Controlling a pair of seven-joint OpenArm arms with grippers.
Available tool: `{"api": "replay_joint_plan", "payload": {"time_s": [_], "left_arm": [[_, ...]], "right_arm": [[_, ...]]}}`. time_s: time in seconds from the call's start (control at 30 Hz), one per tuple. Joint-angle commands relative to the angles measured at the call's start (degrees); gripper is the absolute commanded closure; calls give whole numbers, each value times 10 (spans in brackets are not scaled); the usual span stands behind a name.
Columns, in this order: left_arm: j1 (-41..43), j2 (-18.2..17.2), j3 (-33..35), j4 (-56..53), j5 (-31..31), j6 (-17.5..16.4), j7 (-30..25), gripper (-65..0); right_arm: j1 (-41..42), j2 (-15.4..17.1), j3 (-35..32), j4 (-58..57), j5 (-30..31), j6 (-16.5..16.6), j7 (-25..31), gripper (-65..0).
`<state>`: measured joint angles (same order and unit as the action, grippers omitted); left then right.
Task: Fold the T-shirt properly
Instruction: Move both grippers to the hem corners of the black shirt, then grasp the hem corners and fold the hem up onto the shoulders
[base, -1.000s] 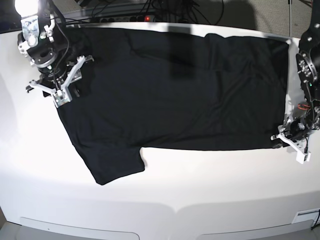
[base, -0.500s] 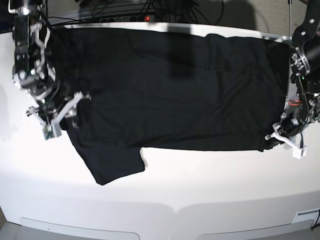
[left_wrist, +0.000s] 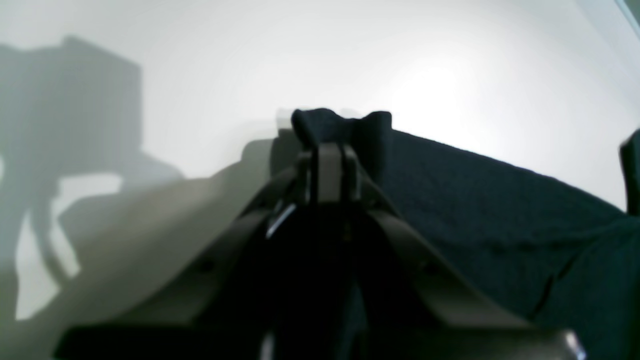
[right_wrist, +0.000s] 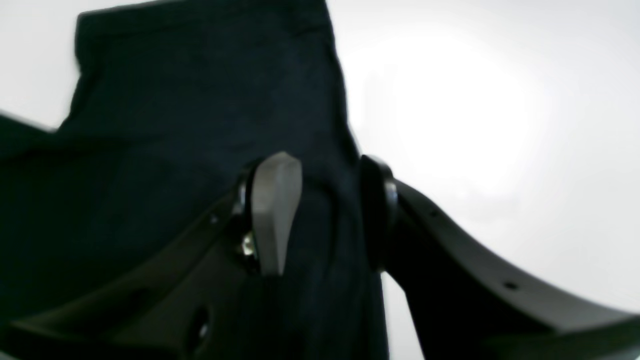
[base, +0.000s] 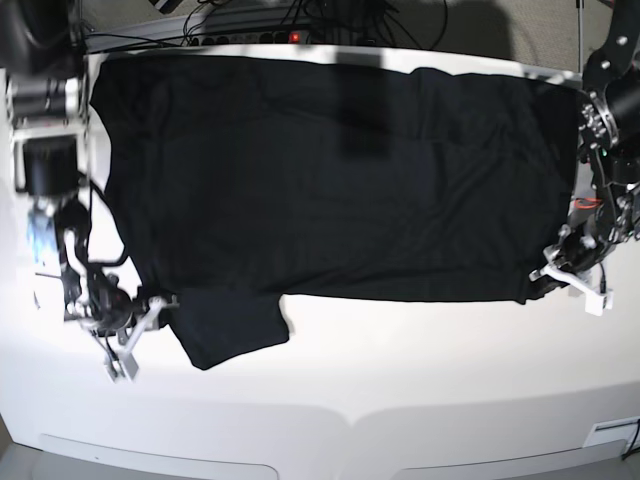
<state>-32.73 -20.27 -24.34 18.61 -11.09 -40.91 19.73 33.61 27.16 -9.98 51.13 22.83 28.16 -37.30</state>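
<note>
The T-shirt (base: 340, 170) lies spread flat across the white table (base: 400, 380), plain black side up, a wide matte sheet of soft cloth with shallow creases running across it. Its far edge reaches the back of the table; one short sleeve (base: 232, 330) sticks out toward the front as a blunt, rounded flap. No print shows anywhere on it.

My left gripper (base: 572, 277) sits at the shirt's near corner on the base view's right. In the left wrist view my jaws are pressed together with a small bunched nub of black fabric (left_wrist: 340, 125) pinched at their tips — the knit looks fine and slightly pebbled where it slopes away behind them.

My right gripper (base: 138, 322) is still well above the table, coming down over the sleeve's outer edge on the base view's left. Through the right wrist camera one pale grey finger (right_wrist: 274, 210) hovers above the cloth and the dark one above the fabric's edge. They stand apart with a clear gap, open above the cloth, not yet around it.

The table surface is smooth and glossy, with bright glare. Dark cables (base: 300, 15) run behind its far edge.
</note>
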Motion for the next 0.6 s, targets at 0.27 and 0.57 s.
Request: {"api": "replay_joint_plan", "payload": {"time_s": [0.27,0.57], "left_arm": [[-6,-4,2,1,19,9,35,0],[-6,-4,2,1,18,9,41,0]], "right_arm": [[189,-35,-101,-294,-67,36,121,-287],[186,-56,-101,-373,-107,12,169,-284]]}}
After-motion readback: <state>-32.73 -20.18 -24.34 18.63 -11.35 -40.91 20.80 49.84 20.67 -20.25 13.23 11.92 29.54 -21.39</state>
